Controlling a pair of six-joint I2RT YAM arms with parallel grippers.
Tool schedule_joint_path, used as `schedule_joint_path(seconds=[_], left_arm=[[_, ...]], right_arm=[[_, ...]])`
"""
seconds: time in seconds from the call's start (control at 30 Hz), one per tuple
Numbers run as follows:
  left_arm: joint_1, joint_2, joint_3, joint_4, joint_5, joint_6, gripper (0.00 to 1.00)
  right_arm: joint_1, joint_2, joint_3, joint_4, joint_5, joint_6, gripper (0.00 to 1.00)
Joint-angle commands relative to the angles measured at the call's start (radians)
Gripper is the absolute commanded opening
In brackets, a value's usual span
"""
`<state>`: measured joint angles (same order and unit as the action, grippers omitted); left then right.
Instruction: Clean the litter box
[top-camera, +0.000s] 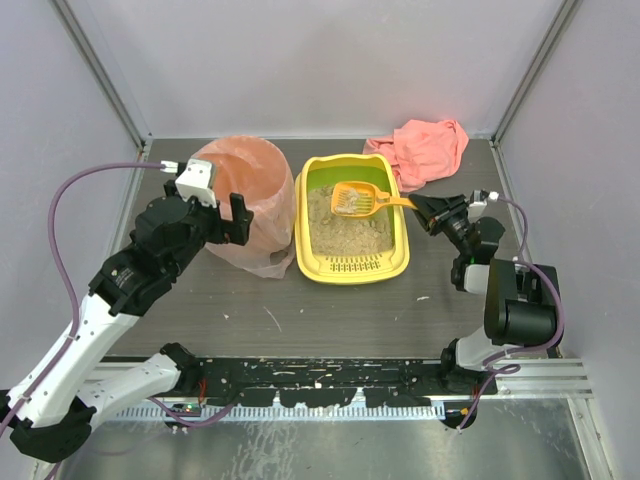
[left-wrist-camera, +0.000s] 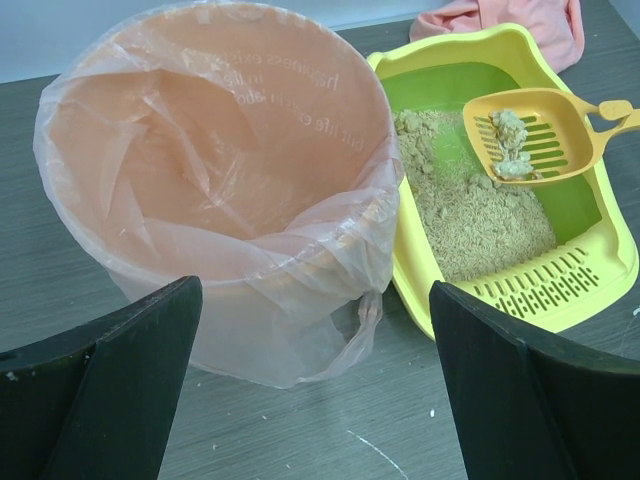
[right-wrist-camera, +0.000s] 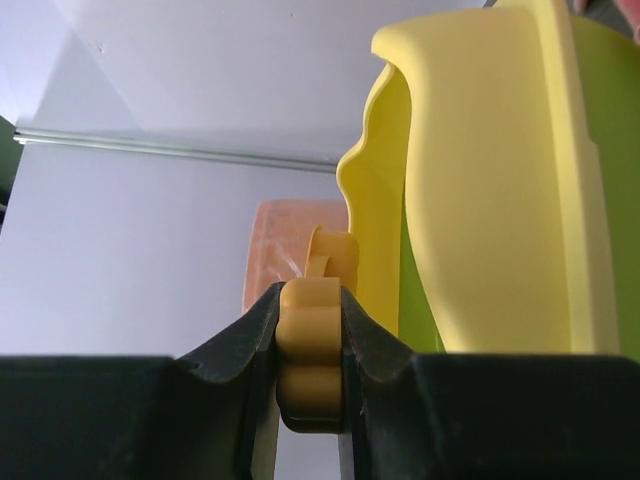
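One litter box (top-camera: 350, 267) is lying in the middle of the table (top-camera: 300, 320), just beside one round bin (top-camera: 262, 190) lined with a pink bag. The box is holding beige litter (left-wrist-camera: 470, 215). One orange scoop (top-camera: 358, 200) is over its far end, carrying pale clumps (left-wrist-camera: 512, 140). The right gripper (right-wrist-camera: 312, 310) is clamping the scoop's handle. The left gripper (left-wrist-camera: 313, 300) is hovering near the bin, jaws wide apart. One pink cloth (top-camera: 430, 148) is lying far right. The bag's printing is showing mirrored; I cannot read it.

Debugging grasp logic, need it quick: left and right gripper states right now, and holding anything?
left gripper: open, empty.
right gripper: closed on the scoop handle.
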<state>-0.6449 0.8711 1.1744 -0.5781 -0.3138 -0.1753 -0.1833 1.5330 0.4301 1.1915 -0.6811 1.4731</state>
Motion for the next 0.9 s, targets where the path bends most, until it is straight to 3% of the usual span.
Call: schedule_joint_path(seconds=[0.0, 0.1, 0.2, 0.33, 0.43, 0.53, 0.67, 0.8, 0.87], left_arm=[[0.005, 0.008, 0.05, 0.034, -0.009, -0.01, 0.98], [0.005, -0.001, 0.026, 0.061, -0.017, -0.001, 0.98], [0.005, 0.006, 0.042, 0.038, -0.018, -0.002, 0.98], [0.006, -0.013, 0.009, 0.069, -0.032, 0.005, 0.98], [0.005, 0.002, 0.043, 0.026, -0.03, 0.004, 0.98], [0.006, -0.012, 0.01, 0.06, -0.043, 0.012, 0.98], [0.006, 0.0, 0.042, 0.023, -0.04, 0.007, 0.98], [0.005, -0.015, -0.003, 0.068, -0.058, 0.021, 0.98], [0.005, -0.001, 0.032, 0.029, -0.053, 0.018, 0.98]], right_arm=[[-0.027, -0.025, -0.014, 0.037, 0.048, 0.023, 0.01], [0.052, -0.014, 0.047, 0.037, 0.002, -0.012, 0.01], [-0.028, -0.04, -0.021, 0.025, 0.08, 0.023, 0.01], [0.074, -0.012, 0.041, 0.034, 0.026, -0.015, 0.01], [-0.002, -0.026, -0.024, 0.038, 0.098, 0.027, 0.01], [0.095, 0.004, 0.051, 0.044, 0.029, -0.016, 0.01], [0.007, -0.02, -0.035, 0.054, 0.112, 0.036, 0.01], [0.093, -0.008, 0.044, 0.038, 0.054, -0.012, 0.01], [0.017, -0.039, -0.015, 0.02, 0.114, 0.014, 0.01]])
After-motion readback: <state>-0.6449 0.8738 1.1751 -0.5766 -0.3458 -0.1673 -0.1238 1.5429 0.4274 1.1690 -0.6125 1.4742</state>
